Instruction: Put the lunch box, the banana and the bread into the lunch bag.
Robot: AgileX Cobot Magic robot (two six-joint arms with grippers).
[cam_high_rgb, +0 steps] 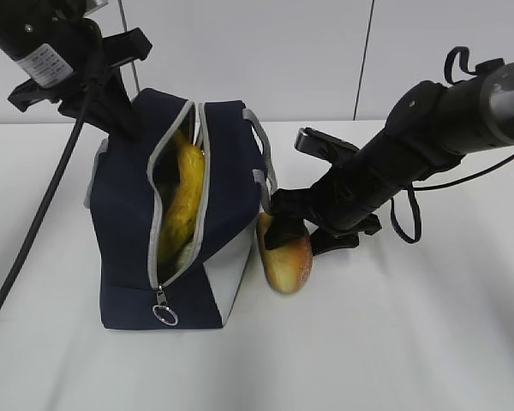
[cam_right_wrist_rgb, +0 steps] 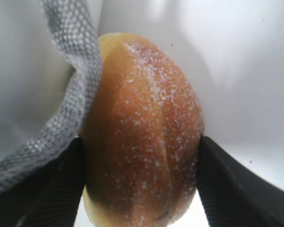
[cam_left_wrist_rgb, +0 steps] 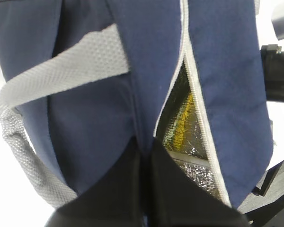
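The navy lunch bag [cam_high_rgb: 120, 223] stands on the white table with its grey zipper open. The yellow banana [cam_high_rgb: 184, 193] lies inside it and also shows through the opening in the left wrist view [cam_left_wrist_rgb: 185, 116]. My left gripper [cam_high_rgb: 124, 124] is shut on the bag's navy fabric beside the zipper [cam_left_wrist_rgb: 144, 147]. My right gripper [cam_high_rgb: 283, 233] is shut on the golden-brown bread [cam_high_rgb: 289, 261], holding it low against the bag's right side. In the right wrist view the bread [cam_right_wrist_rgb: 146, 118] sits between both fingers [cam_right_wrist_rgb: 61, 179]. The lunch box is hidden.
A grey strap handle [cam_right_wrist_rgb: 71, 94] of the bag hangs against the bread's left side. The metal zip pull ring [cam_high_rgb: 164, 315] hangs at the bag's front bottom. Silver foil lining [cam_left_wrist_rgb: 199, 175] shows inside the bag. Bare white table [cam_high_rgb: 394, 342] lies to the front right.
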